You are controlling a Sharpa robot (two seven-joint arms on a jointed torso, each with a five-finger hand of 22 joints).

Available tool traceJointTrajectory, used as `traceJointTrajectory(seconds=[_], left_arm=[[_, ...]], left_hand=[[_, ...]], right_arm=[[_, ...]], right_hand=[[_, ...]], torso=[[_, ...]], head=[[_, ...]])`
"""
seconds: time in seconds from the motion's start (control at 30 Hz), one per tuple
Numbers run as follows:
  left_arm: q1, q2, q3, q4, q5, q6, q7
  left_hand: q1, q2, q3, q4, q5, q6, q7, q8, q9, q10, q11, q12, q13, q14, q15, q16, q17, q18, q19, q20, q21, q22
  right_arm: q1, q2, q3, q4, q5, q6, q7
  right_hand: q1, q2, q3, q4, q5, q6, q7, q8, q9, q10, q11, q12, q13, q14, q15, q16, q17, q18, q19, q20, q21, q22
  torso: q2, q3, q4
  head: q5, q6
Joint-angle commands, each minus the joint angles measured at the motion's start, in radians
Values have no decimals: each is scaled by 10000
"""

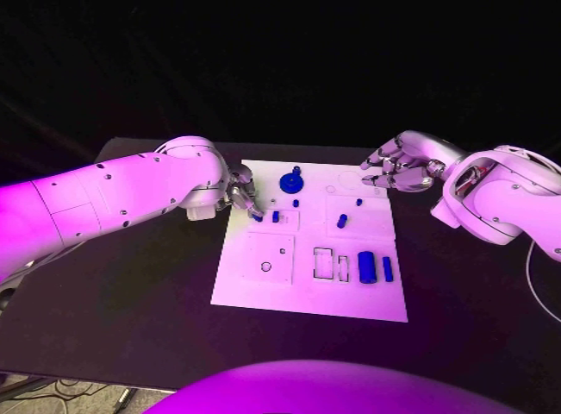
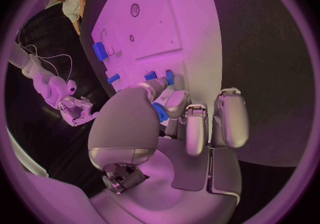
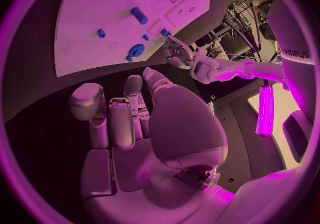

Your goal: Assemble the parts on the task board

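Task board lies lengthwise away from the robot; left hand pinches a blue part, right hand curled empty.

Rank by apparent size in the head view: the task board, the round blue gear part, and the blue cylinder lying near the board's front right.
1. task board, by far the largest.
2. round blue gear part.
3. blue cylinder, close to the gear in extent; it lies nearer the camera, so this order is unsure.

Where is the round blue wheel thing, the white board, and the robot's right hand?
round blue wheel [image 1: 291,183], head view, on its middle.
task board [image 1: 308,297], head view, on a bare part near its front edge.
right hand [image 1: 402,166], head view, on the hand's middle.
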Motion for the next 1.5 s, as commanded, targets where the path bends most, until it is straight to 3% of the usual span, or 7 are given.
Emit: traceJointTrajectory(seconds=[0.03,0.17,0.43,1.03,1.3,1.5], left_arm=[[-74,94,-46,27,75,389,-17],[-73,147,-45,-8,175,430,-104],[-71,262,-43,-108,238,629,-329],[-68,397,-31,-289,234,553,-561],[-68,340,-3,-256,196,93,-454],[-65,75,71,31,264,-730,-194]], left_hand=[[-102,42,1319,-1226,25,130,-65,55,16,89,-16,68,41,1054,-7,24,2633,-10,101,-35,25,1070],[-571,58,1339,-1007,19,290,-147,136,53,175,-64,144,125,1054,-31,24,2633,-21,125,-46,57,1109],[-1569,-58,731,-468,-37,547,-289,170,51,279,-171,259,257,1054,-119,24,2633,-19,131,-122,33,1121],[-2179,-15,149,-30,-40,763,-334,85,-27,388,-210,392,441,1054,-157,24,2633,-45,190,-169,103,1206],[-2665,-194,-646,400,-73,923,-335,56,-56,450,-212,459,538,1054,-161,24,2633,-63,232,-179,156,1270],[-2980,-268,-1810,896,-85,999,-371,18,-72,488,-231,490,597,1054,-188,24,2633,-75,269,-205,199,1326]], right_arm=[[-6,2,1,15,-36,94,49],[-6,-3,1,24,-36,97,43],[-5,-18,1,41,-36,102,33],[-5,-22,1,43,-24,102,37],[-5,-19,1,31,-20,102,44],[-5,-19,1,18,-16,104,51]], right_hand=[[94,-11,25,24,35,-85,15,47,-14,63,-16,36,15,484,-6,-44,-11,97,-64,9,-53,-2],[94,-11,25,24,35,-85,15,47,-14,63,-16,36,15,484,-6,-44,-11,97,-64,9,-53,-2],[94,-11,25,24,35,-85,15,47,-14,63,-16,36,15,484,-6,-44,-11,97,-64,9,-53,-2],[102,-33,47,57,84,-75,15,62,-11,71,-15,54,14,487,-5,-45,-4,99,-66,7,-66,-19],[102,-33,47,57,84,-75,15,62,-11,71,-15,54,14,487,-5,-45,-4,99,-66,7,-66,-19],[102,-33,47,57,84,-75,15,62,-11,71,-15,54,14,487,-5,-45,-4,99,-66,7,-66,-19]], torso=[[2,8,-5],[2,12,-3],[1,7,-10],[-2,-4,7],[-7,-8,3],[1,-4,-4]], head=[[-13,-2],[-20,-18],[-42,-26],[-73,-35],[-70,-21],[-89,-11]])
